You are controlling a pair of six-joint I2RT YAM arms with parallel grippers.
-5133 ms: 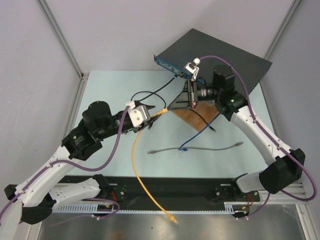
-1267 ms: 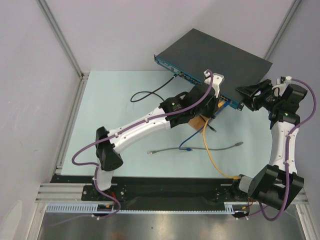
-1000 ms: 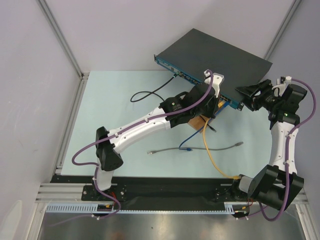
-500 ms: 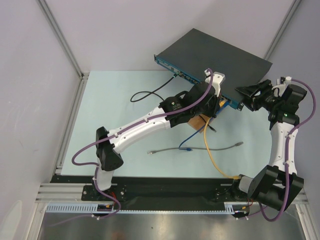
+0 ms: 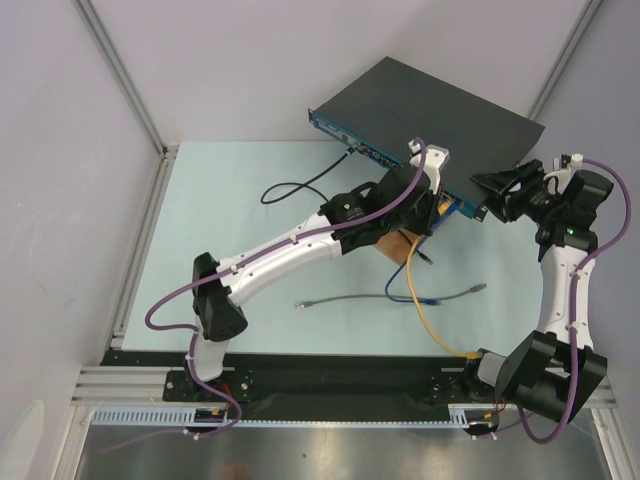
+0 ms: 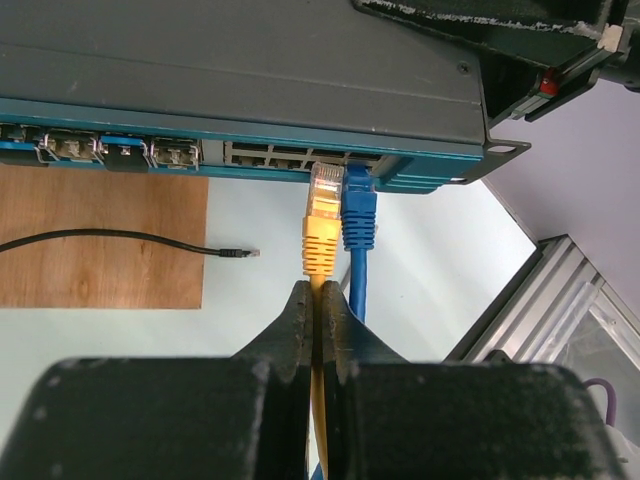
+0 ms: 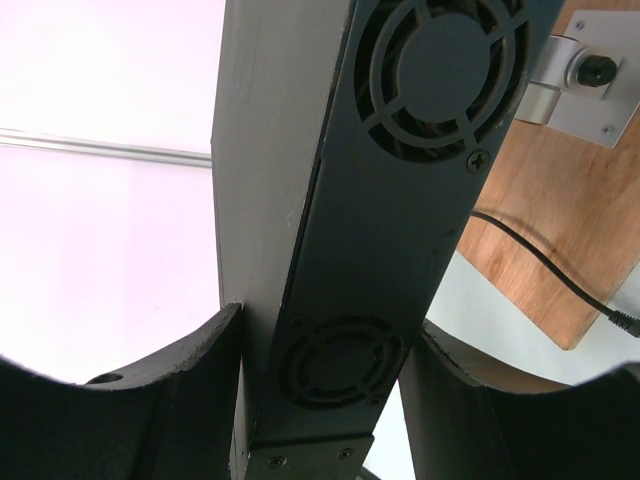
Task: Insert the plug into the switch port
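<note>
The switch (image 5: 430, 105) lies at the back right, its teal front face (image 6: 150, 150) turned towards my left wrist camera. My left gripper (image 6: 315, 295) is shut on the yellow cable just behind the yellow plug (image 6: 322, 225). The plug's clear tip meets a port in the socket row, right beside a blue plug (image 6: 359, 215) that sits in the neighbouring port; the yellow one sticks out further than the blue. My right gripper (image 7: 325, 340) clamps the switch's vented end (image 7: 380, 200), one finger on each flat side. From above, the left gripper (image 5: 432, 205) is at the front face and the right gripper (image 5: 490, 190) at the corner.
A brown wooden board (image 5: 400, 243) lies under the switch's front edge, with a thin black lead (image 6: 240, 253) crossing it and ending just past its edge. The yellow cable (image 5: 425, 310) trails back to the near rail. A grey cable (image 5: 350, 298), a blue cable (image 5: 430, 297) and a black cable (image 5: 300, 185) lie on the mat.
The blue cable's slack on the mat has slid to the right. Both arms have moved a long way, the left to the front face and the right to the switch's end.
</note>
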